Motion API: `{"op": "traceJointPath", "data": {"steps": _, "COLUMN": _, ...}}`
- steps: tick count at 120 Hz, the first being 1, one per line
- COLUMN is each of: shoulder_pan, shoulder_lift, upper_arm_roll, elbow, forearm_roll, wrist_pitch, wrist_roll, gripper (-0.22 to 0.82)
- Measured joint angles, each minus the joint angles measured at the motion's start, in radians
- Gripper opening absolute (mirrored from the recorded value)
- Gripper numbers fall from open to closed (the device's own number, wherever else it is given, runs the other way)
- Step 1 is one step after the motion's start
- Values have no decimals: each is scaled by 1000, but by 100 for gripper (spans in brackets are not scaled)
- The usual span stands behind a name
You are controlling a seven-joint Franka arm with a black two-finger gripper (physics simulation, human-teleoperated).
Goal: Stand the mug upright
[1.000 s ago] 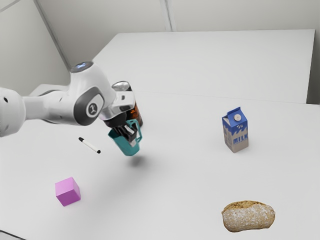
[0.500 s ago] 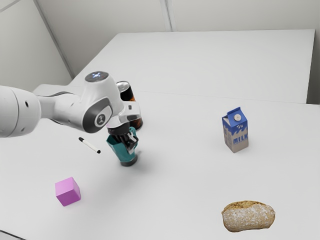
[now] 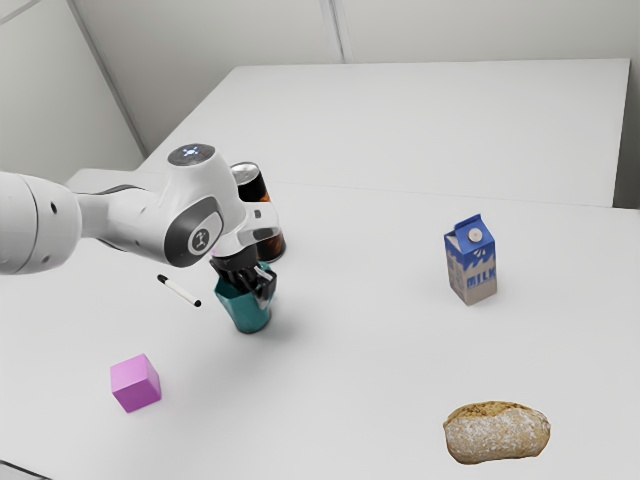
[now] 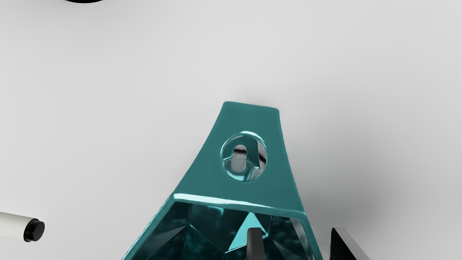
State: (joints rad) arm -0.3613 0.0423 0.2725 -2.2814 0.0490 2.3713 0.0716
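Straddling a teal faceted mug's point(image 3: 248, 317) wall, black two-finger gripper point(image 3: 254, 288); fingers apart, one inside. Mug stands upright on white table point(image 3: 350, 370).

Bright, even light fills the table point(image 3: 350, 390); a soft grey shadow point(image 4: 357, 202) spreads beneath the hand point(image 3: 254, 288), and white glare edges the mug point(image 4: 238, 189).

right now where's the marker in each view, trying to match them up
Exterior view: the marker lies beside the mug, toward the exterior view's left.
Wrist view: its black end shows across the mug from the outer finger.
Shared landmark: the teal mug.
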Motion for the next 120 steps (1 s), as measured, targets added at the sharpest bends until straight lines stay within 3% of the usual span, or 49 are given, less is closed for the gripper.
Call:
{"op": "traceJointPath", "data": {"steps": 34, "shoulder_pan": 0, "shoulder_lift": -16, "upper_arm_roll": -1, "elbow": 3, "forearm_roll": -1, "wrist_pitch": 0, "wrist_roll": -9, "gripper": 37}}
{"op": "traceJointPath", "data": {"steps": 63, "shoulder_pan": -2, "shoulder_lift": -108, "upper_arm_roll": -6, "elbow": 30, "forearm_roll": -1, "wrist_pitch": -35, "wrist_roll": -13, "gripper": 47}}
{"op": "traceJointPath", "data": {"steps": 83, "shoulder_pan": 4, "shoulder_lift": -98, "upper_arm_roll": -14, "elbow": 202, "forearm_roll": -6, "wrist_pitch": -173, "wrist_roll": -17, "gripper": 54}}
{"op": "traceJointPath", "data": {"steps": 120, "shoulder_pan": 30, "shoulder_lift": 36, "upper_arm_roll": -33, "elbow": 569, "forearm_roll": -36, "wrist_pitch": -531, "wrist_roll": -20, "gripper": 59}}
